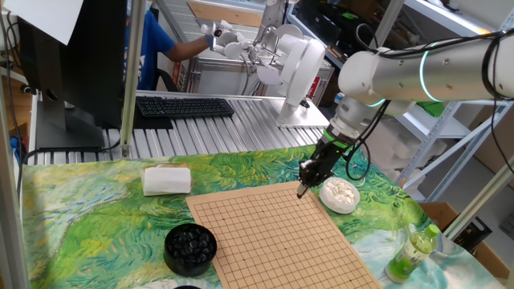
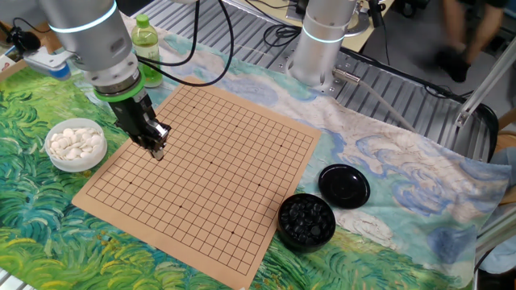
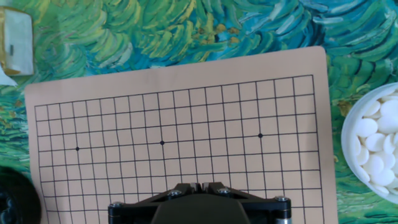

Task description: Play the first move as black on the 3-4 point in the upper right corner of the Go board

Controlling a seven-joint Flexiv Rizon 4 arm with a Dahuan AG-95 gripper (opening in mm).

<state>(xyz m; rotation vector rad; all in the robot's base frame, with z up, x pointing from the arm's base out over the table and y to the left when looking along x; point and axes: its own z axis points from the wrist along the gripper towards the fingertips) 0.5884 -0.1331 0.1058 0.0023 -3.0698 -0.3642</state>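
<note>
**Pincer shut over the board, corner point not yet filled**

The gripper (image 1: 303,191) (image 2: 158,151) (image 3: 199,185) hangs steeply nose-down over the board (image 3: 124,87), on the side nearest the white bowl (image 3: 376,146). Its jaws are together. In the hand view no stone shows between the tips, and the fixed views are too small to settle it, so I cannot tell whether a black stone is pinched there. The only black stones in plain sight lie in the black bowl (image 1: 190,245) (image 2: 306,219), at about 8 o'clock off the board in the hand view. No stone lies on the grid.

The 3-4 point (image 3: 278,134) sits just beside the corner star dot (image 3: 260,135), one line nearer the edge. In the hand view it is at about 1 o'clock from the tips. The white bowl is at 3 o'clock off the board.

My reading is that the step in hand is setting the stone down. To do it well:

- Line the tips up over the crossing itself, not over a square.
- Count lines from both edges rather than trusting the star dot alone.
- Come straight down, so the lens-shaped stone lands flat and cannot roll.
- Part the jaws only a little.
- Lift vertically, so the stone is not dragged off its crossing.
- Keep clear of the white bowl's rim.
</note>
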